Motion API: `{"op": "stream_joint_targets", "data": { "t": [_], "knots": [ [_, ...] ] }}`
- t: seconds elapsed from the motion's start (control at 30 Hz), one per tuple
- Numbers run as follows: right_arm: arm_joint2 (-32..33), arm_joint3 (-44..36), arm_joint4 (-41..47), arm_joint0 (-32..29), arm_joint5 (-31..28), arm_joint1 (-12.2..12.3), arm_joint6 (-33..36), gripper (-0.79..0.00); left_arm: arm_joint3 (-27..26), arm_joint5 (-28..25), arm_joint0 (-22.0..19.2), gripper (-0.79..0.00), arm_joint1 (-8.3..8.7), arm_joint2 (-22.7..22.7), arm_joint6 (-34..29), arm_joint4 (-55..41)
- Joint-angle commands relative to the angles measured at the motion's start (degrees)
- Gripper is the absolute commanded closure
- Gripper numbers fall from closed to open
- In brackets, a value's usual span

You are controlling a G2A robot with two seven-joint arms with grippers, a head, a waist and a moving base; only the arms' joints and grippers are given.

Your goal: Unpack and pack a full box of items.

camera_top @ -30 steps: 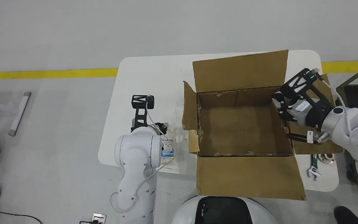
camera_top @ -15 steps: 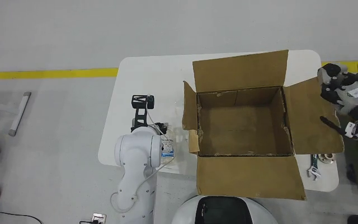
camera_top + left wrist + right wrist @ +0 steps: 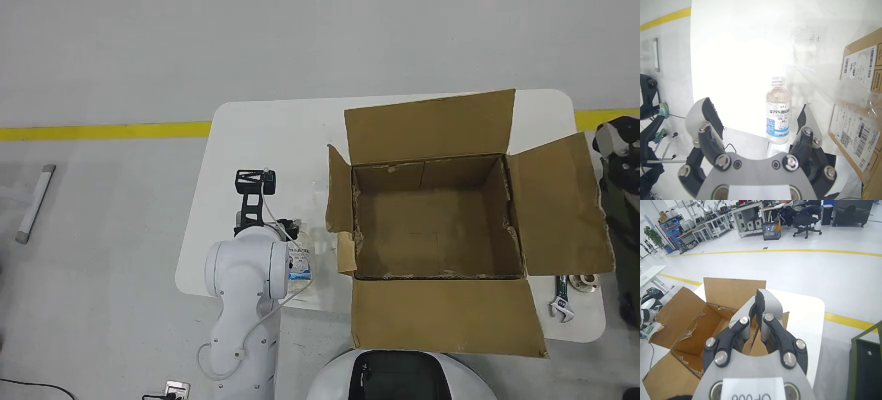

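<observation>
box: open cardboard box (image 3: 437,228) on the white table (image 3: 270,150), all four flaps out, bare floor inside, nothing packed that I can see.
bottle: clear labelled bottle (image 3: 777,121), white cap on, lying on its side by the table's near edge just beside the box's left wall (image 3: 300,264).
my left claw: left gripper (image 3: 756,105) spread wide and holding nothing. The bottle sits in the gap, much nearer one pad than the other; I see no contact.
my right claw: right gripper (image 3: 758,303) with pads pressed together on nothing, held high beyond the box's right flap (image 3: 560,205), past the table's right end.
other: a wrench (image 3: 562,297) lies on the table beside that flap, near the front right corner.
stage: my guess is unpacking is done and packing begins, with the bottle first.
step: grasp the bottle with the left claw.
do it well: shift sideways first so the bottle is centred between the pads. Then take it on the labelled body, below the shoulder, not at the cap.
squeeze: thin plastic, likely to flex, so close gently and evenly.
lift: go straight up, high enough to clear the left wall and its short flap, then set it upright in a corner.
risk: closing off-centre would push it aside, or off the near edge.
right arm: keep it out of the box opening.
</observation>
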Motion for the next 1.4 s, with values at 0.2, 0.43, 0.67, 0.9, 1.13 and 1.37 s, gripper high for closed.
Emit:
{"op": "stream_joint_targets", "data": {
  "t": [0.2, 0.43, 0.67, 0.9, 1.13, 1.37],
  "knots": [
    [6.2, 3.6, -5.5, -4.6, -7.8, -0.8, -14.7, 0.0, 0.0, 0.0, 0.0, -0.785, 0.0, 0.0, 0.0, 0.0],
    [10.1, 8.1, -8.5, -10.9, -10.9, -1.9, -23.0, 0.0, 0.1, 0.0, 0.2, -0.785, 0.01, 0.0, 0.5, 0.0],
    [10.9, 7.1, -7.5, -14.1, -10.1, -2.7, -23.9, 0.0, -1.8, -5.6, 4.9, -0.785, 0.32, -0.4, 0.1, -4.7],
    [10.2, 5.6, -7.6, -14.7, -10.0, -3.1, -22.7, 0.0, -0.3, -14.8, 8.3, -0.785, 1.14, -6.9, -1.0, -12.7],
    [9.3, 4.4, -8.4, -14.9, -9.6, -3.3, -21.9, 0.0, -0.2, -14.9, 8.3, -0.785, 1.18, -7.5, -1.0, -14.7],
    [9.5, 4.0, -9.2, -16.0, -9.3, -3.7, -21.2, 0.0, 0.1, -14.1, 9.1, -0.785, 1.18, -7.4, 1.7, -15.9]
  ]
}}
